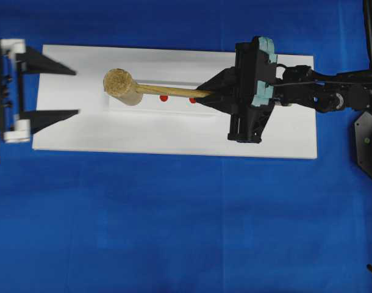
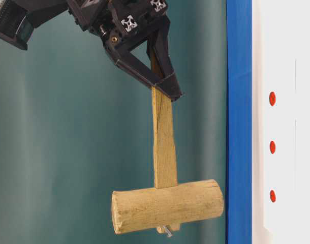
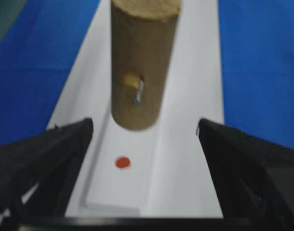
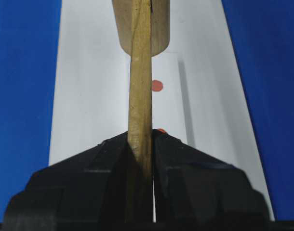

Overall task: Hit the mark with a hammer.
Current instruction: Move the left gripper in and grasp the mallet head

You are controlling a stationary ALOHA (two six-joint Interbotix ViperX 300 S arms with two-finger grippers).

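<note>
Lab test bench: blue cloth [image 1: 174, 232] is covering the table, white board [image 1: 174, 137] carrying red dot marks [image 2: 272, 147], teal backdrop [image 2: 58, 152] hanging behind.

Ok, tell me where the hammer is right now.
In the overhead view the hammer is left of centre over the white board, its handle clamped in the right gripper, its head raised above the red dots.

A blue cloth [image 1: 174, 232] is covering the table, and a teal backdrop [image 2: 53, 152] is hanging behind it in the table-level view. A white board [image 1: 174, 137] is lying flat on the cloth, perhaps carrying a raised strip.
</note>
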